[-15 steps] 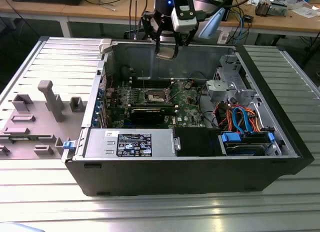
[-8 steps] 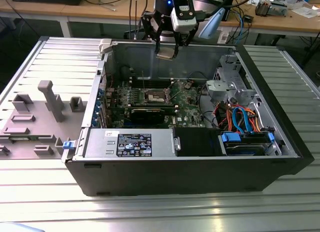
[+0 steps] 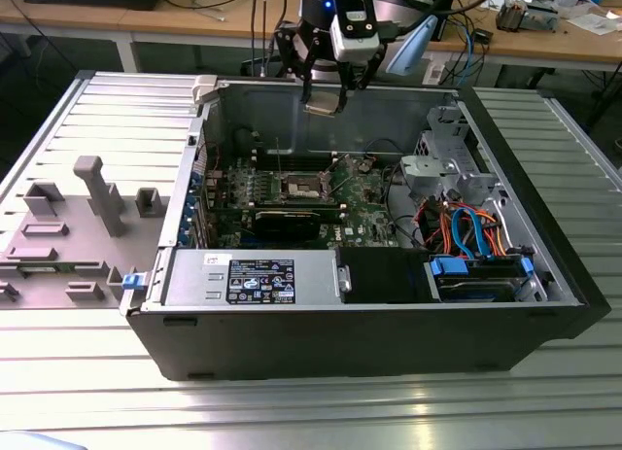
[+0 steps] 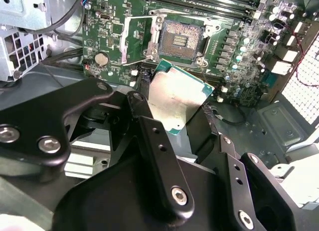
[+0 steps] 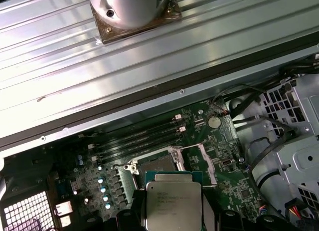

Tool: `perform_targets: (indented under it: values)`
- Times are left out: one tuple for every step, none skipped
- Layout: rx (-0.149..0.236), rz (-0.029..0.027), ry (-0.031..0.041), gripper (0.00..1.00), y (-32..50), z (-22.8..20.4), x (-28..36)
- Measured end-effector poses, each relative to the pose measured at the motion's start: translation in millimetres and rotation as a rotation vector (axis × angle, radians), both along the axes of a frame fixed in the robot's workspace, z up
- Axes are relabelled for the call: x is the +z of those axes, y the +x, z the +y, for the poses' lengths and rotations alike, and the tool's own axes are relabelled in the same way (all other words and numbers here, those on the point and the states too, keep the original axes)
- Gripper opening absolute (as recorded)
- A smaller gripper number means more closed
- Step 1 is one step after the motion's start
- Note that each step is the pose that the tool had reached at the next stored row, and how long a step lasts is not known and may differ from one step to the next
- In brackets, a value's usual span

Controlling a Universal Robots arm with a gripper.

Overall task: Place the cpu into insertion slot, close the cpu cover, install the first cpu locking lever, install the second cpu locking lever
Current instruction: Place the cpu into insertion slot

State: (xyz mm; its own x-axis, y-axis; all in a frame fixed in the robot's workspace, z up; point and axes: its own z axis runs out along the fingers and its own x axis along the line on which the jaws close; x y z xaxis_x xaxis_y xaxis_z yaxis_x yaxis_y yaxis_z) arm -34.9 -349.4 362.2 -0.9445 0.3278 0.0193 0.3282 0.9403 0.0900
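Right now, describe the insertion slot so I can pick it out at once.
Inside the open computer case, look at the green motherboard on its floor. Near the board's middle, next to the long narrow memory slots, sits the insertion slot. It alone is square: a dark centre inside a metal rim, while its neighbours are thin strips.

Open computer case (image 3: 389, 345), gripper (image 3: 326, 90) gripping the cpu (image 3: 324, 105) (tilted) above it, insertion slot (image 3: 303, 186) well apart below.

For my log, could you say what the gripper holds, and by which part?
The gripper holds the cpu, pinched by two opposite side edges.
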Motion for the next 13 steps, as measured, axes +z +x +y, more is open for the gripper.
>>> perform_targets:
  values:
    - [-0.007,0.0000,0.0001,0.54,0.0,0.0,0.0]
    - [-0.014,0.0000,0.0000,0.54,0.0,0.0,-0.1]
    - [-0.023,0.0000,0.0001,0.54,0.0,0.0,-0.1]
    - [-0.026,0.0000,0.0001,0.54,0.0,0.0,-0.1]
    - [-0.026,0.0000,0.0001,0.54,0.0,0.0,-0.1]
    - [-0.027,0.0000,0.0001,0.54,0.0,0.0,-0.1]
    - [-0.027,0.0000,0.0000,0.54,0.0,0.0,-0.1]
    - [-0.027,0.0000,0.0000,0.54,0.0,0.0,-0.1]
    - [-0.027,0.0000,0.0001,0.54,0.0,0.0,-0.1]
    - [-0.027,0.0000,0.0001,0.54,0.0,0.0,-0.1]
    - [-0.027,0.0000,0.0000,0.54,0.0,0.0,-0.1]
    - [-0.027,0.0000,0.0001,0.54,0.0,0.0,-0.1]
    - [-0.027,0.0000,0.0000,0.54,0.0,0.0,-0.1]
